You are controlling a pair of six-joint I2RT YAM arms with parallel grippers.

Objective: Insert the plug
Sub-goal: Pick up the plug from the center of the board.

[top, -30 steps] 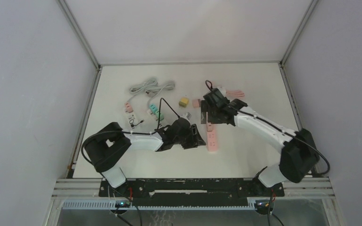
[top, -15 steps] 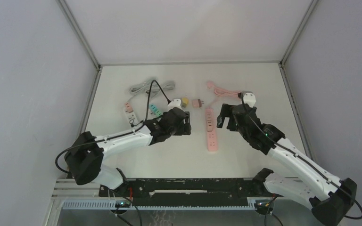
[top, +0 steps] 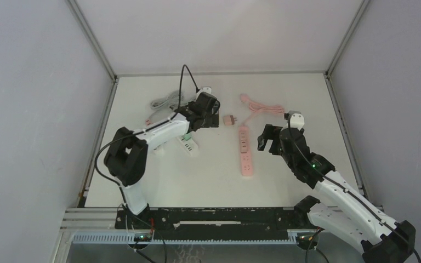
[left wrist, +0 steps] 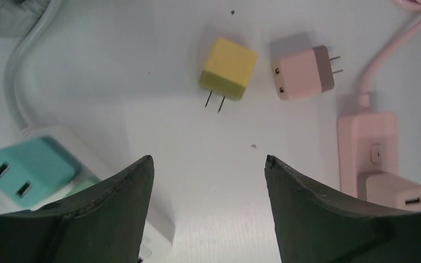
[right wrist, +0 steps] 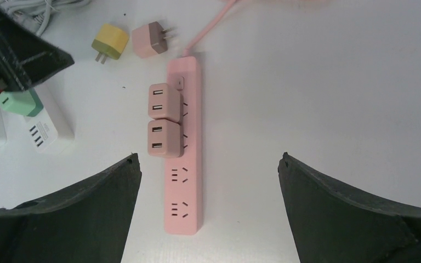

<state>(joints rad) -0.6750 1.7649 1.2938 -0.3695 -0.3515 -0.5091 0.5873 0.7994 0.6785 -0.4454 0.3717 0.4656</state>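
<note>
On the worktop [top: 159, 181], seen from above, the left hand [top: 208, 118] hovers near the far side; the right hand [top: 270, 139] hangs beside the pink power strip [top: 245, 156]. Left wrist view: fingers apart, empty; the yellow plug [left wrist: 228, 75] and loose pink plug [left wrist: 304, 72] lie side by side beyond them. Right wrist view: fingers wide apart, empty, above the strip.

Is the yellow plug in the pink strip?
No, the yellow plug lies loose, prongs bare, apart from the pink strip.

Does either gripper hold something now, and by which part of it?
Nothing is held. The left gripper is open and empty near the yellow plug; the right gripper is open and empty, facing the pink power strip.
</note>
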